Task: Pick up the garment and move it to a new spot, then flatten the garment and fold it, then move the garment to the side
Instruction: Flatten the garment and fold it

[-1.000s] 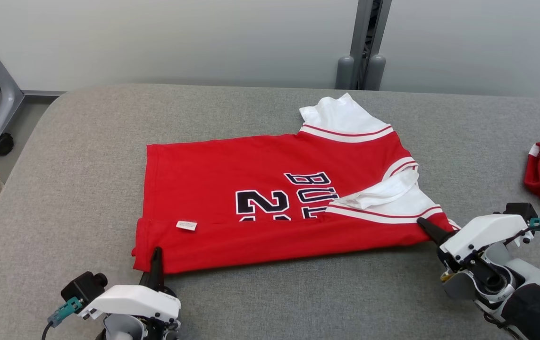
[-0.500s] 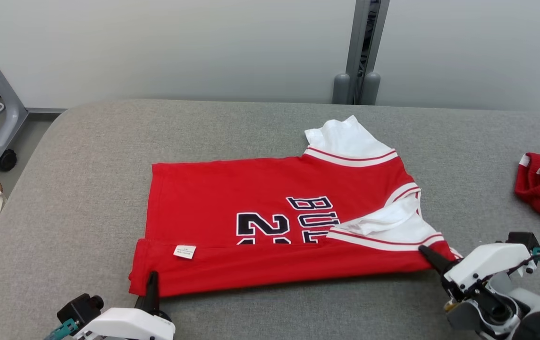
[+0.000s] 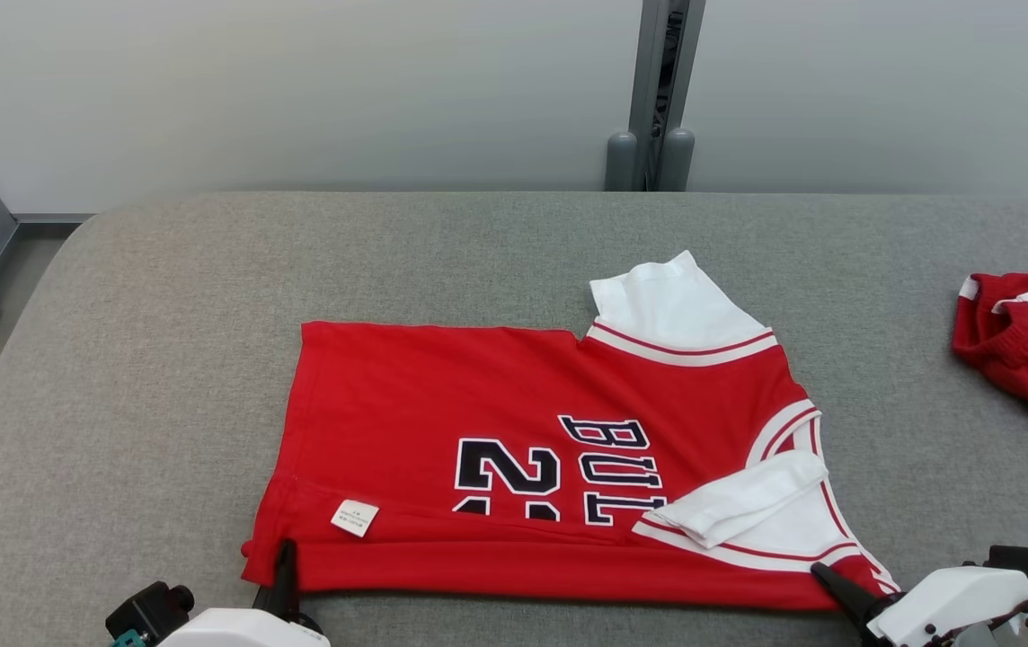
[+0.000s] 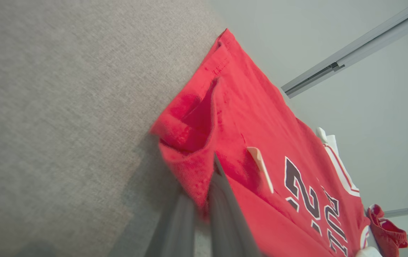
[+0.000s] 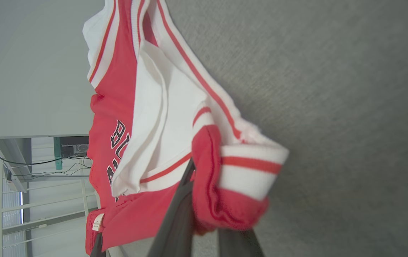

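Garment [image 3: 478, 386] and bench [image 3: 163, 296] take most of the head view: the grey padded bench carries a red jersey with white sleeves, spread sideways close to the near edge and about midway between the left and right edges. Its hem points to the bench's left edge and its collar end to the right. Most of the cloth lies flat, with dark lettering and a number facing up. A narrow band along the near side is doubled over, which I judge to be a first lengthwise fold (the fold line runs nearly the whole length).

A second red piece of clothing [image 3: 1026, 350] sits bunched at the right edge, well apart and not involved.

The far white sleeve [image 3: 671, 305] sticks out toward the back edge. The near sleeve [image 3: 739, 508] is turned in over the chest, probably so it stays inside the fold.

The left gripper [image 3: 285, 562] is closed on the near hem corner; its wrist view shows the red cloth pinched and puckered between the fingers. The right gripper [image 3: 824, 575] is closed on the near collar-end corner, with red and white trim bunched around its fingers. Holding both ends of that near side likely keeps it taut, so the cloth moves as one sheet.

A small white label [image 3: 354, 518] lies on the doubled band, near the hem.
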### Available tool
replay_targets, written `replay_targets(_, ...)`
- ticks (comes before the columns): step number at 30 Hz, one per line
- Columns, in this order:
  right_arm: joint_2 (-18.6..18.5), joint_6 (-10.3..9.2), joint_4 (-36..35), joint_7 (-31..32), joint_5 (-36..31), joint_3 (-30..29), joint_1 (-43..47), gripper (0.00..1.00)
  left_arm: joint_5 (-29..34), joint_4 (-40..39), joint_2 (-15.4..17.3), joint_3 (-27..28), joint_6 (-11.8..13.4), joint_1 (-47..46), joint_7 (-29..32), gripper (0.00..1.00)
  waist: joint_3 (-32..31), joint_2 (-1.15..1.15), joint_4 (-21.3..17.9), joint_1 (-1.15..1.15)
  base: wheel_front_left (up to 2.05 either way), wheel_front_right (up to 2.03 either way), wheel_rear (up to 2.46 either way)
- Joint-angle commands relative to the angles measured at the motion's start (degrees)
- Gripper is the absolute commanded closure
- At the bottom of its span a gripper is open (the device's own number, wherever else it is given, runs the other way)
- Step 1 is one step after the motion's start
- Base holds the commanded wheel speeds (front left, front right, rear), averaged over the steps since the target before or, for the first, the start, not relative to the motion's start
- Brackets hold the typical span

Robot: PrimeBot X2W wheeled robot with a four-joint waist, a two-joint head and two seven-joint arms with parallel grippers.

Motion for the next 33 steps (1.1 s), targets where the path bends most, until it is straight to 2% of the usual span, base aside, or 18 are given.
replay_targets(1,-1.21,-0.02,0.05,-0.73,0.19,-0.02,0.86,1.00,0.21,0.12,0.62,0.56,0.05,0.27,-0.26,1.00,0.05,0.00,-0.09,0.00,0.00,0.00,0.00)
replay_targets(8,-2.28,-0.02,-1.05,-1.14,-0.05,-0.01,1.09,1.00,0.81,0.97,0.42,1.07,0.05,1.10,-0.26,1.00,-0.20,0.00,0.85,0.00,0.00,0.00,0.00)
replay_targets(19,-0.86,-0.02,1.45,-1.18,-0.70,0.01,1.95,1.00,1.27,2.12,0.19,0.61,0.06,2.02,-0.27,1.00,-0.75,0.00,2.46,0.00,0.00,0.00,0.00)
replay_targets(20,-0.93,-0.02,1.93,-1.18,-0.98,-0.02,1.75,0.77,1.39,2.27,0.19,0.69,0.06,1.82,-0.27,1.00,-0.72,0.00,2.44,0.00,0.00,0.00,0.00)
replay_targets(21,-0.97,-0.02,2.51,-1.19,-0.87,-0.06,1.50,0.06,1.57,2.40,0.23,0.93,0.07,1.58,-0.28,1.00,-0.70,0.00,2.38,0.00,0.00,0.00,0.00)
replay_targets(22,-0.86,-0.02,2.97,-1.17,-0.59,0.01,1.26,0.00,1.69,2.52,0.25,1.03,0.13,1.37,-0.28,1.00,-0.68,0.00,2.28,0.00,0.00,0.00,0.00)
replay_targets(23,-0.65,-0.04,3.50,-1.05,-0.62,0.05,1.08,0.00,2.06,2.59,0.22,1.18,0.32,1.19,-0.26,0.74,-0.69,0.00,2.19,0.00,0.00,0.00,0.00)
replay_targets(24,-0.59,-0.19,4.04,-1.04,-0.59,0.12,1.00,0.00,2.35,2.66,0.21,1.45,0.58,1.13,-0.25,0.59,-0.72,0.00,2.09,0.00,0.00,0.00,0.00)
replay_targets(25,-0.77,-0.23,4.70,-1.05,-0.45,0.15,0.88,0.00,2.69,2.72,0.20,1.77,0.92,1.11,-0.25,0.36,-0.76,0.00,1.98,0.00,0.00,0.00,0.00)
replay_targets(26,-1.01,-0.23,5.41,-1.05,-0.19,0.13,0.66,0.00,3.15,2.79,0.16,2.05,1.36,1.12,-0.25,0.06,-0.81,0.00,1.87,0.00,0.00,0.00,0.00)
replay_targets(27,-1.15,-0.23,5.90,-1.05,-0.18,0.13,0.35,0.00,3.46,2.82,0.12,2.39,1.75,1.15,-0.24,0.00,-0.86,0.00,1.77,0.00,0.00,0.00,0.00)
replay_targets(33,-2.00,-0.14,8.15,-1.03,-0.56,0.08,-1.65,0.00,6.21,2.62,0.72,4.42,3.82,2.05,-0.24,0.00,-1.62,0.00,1.50,0.00,0.00,0.00,0.00)
